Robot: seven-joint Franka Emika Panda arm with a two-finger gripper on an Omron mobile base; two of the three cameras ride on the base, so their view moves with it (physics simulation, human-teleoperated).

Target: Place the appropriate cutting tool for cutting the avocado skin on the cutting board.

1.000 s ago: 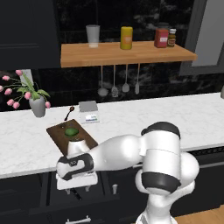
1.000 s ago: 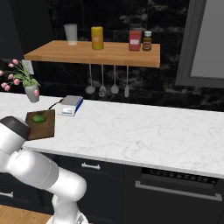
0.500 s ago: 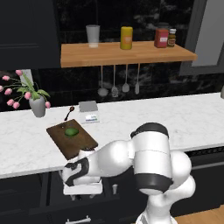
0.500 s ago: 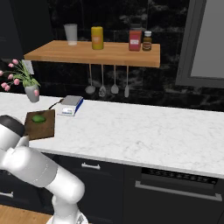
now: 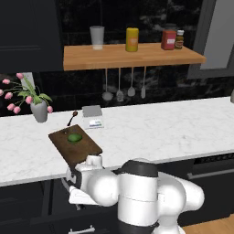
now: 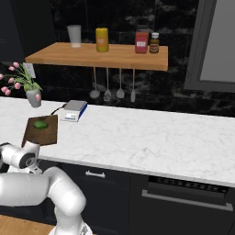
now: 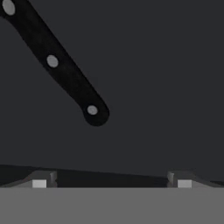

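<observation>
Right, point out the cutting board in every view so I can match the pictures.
Left base view: the cutting board lies left of centre, on the counter's front edge above the arm.
Right base view: it lies at the left, near the counter's front edge.
Hand view: not in it.
Shared landmark: the avocado on the board.

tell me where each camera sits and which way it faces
Left base view: behind the arm to its left, looking down at the counter, board and avocado; the white arm bends low in front.
Right base view: behind to its right, same counter, board and avocado; arm at lower left.
Hand view: on the hand, looking along its open fingers at the knife, a black riveted handle on a dark surface.
Both base views share the shelf.
</observation>
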